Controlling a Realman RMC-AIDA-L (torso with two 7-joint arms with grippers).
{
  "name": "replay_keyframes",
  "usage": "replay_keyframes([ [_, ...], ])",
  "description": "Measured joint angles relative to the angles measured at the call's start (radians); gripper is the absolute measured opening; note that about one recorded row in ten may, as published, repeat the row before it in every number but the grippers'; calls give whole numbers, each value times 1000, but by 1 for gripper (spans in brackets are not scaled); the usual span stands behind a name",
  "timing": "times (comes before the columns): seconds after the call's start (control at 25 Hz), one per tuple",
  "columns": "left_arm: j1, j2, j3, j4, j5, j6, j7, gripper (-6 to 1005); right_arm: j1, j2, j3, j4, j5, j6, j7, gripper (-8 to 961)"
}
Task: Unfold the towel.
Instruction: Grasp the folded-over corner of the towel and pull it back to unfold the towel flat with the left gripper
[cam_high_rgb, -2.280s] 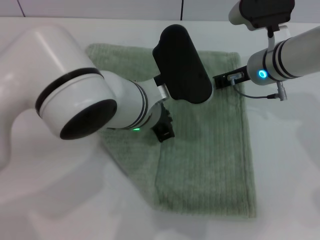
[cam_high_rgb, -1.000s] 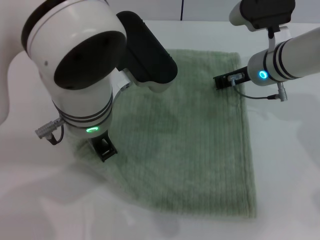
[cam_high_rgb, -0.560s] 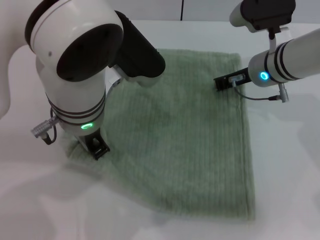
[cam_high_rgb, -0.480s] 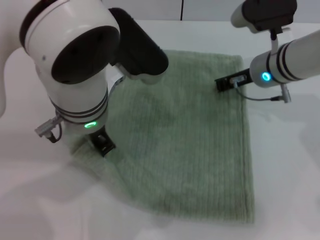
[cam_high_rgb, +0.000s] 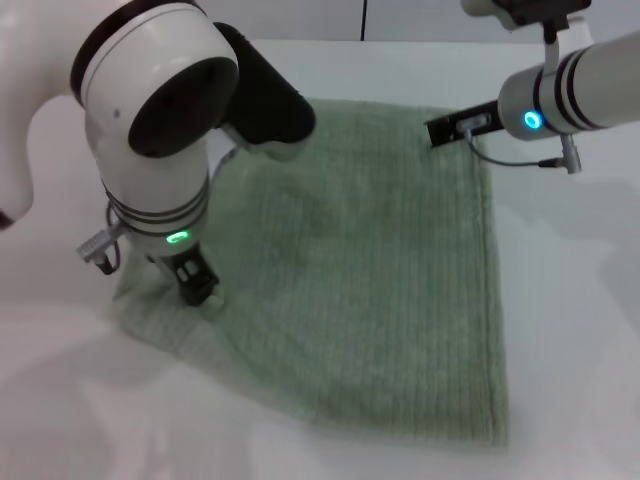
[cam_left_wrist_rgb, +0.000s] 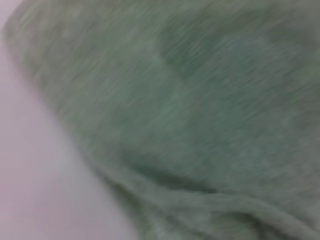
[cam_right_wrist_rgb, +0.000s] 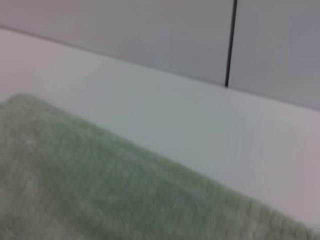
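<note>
Pale sage-green ribbed terry towel (cam_high_rgb: 370, 270) lies nearly flat at centre of white counter (cam_high_rgb: 570, 330); long axis roughly 12–6, ribs along it. Left hand (cam_high_rgb: 195, 285) at 8 o'clock corner, presumably drawing it outward; opening: cannot tell. Right hand (cam_high_rgb: 452, 128) at 1 o'clock corner, likely anchoring; grip unclear.
</note>
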Motion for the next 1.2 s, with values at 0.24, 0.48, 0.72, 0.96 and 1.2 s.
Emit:
replay_keyframes([
  [0.24,-26,11,-4,59,0,-3,-31,610,-4,-3,9,29,-15,2,0,18],
  [0.48,-55,15,9,51,0,-62,-87,817,-1,-5,11,50,-15,1,-4,24],
  [0.72,-91,56,119,22,1,-184,-264,850,-5,-6,20,66,-18,2,-9,31],
  [0.96,-96,58,169,36,1,-210,-348,849,-9,-6,21,66,-26,-3,-21,37],
  [1.2,-83,53,173,42,1,-208,-375,848,-10,-6,20,67,-34,-2,-24,43],
])
